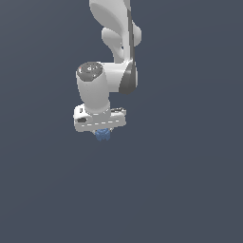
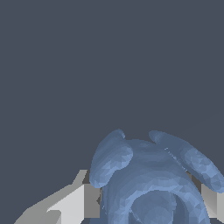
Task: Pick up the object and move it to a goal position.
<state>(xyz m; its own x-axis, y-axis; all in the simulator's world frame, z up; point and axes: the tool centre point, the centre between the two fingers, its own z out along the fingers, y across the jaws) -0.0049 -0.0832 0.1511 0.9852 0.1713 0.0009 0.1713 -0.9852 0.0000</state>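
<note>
Blue lumpy object clamped in the white tool

In the exterior view the white arm [image 1: 111, 57] reaches down and ends in the tool [image 1: 102, 134], and the small mottled blue object [image 1: 102, 135] sits directly under the tool's pale body, touching it and partly hidden by it. The wrist view shows the same object [image 2: 153, 183] filling the space between the two grey fingers [image 2: 81, 203], one pressed to each side of it, so the tool is wide open around the object. Rounded lobes of the object bulge out past the fingers. Around the tool there is only a flat dark grey-blue backdrop, and whether that is a worktop cannot be told
</note>
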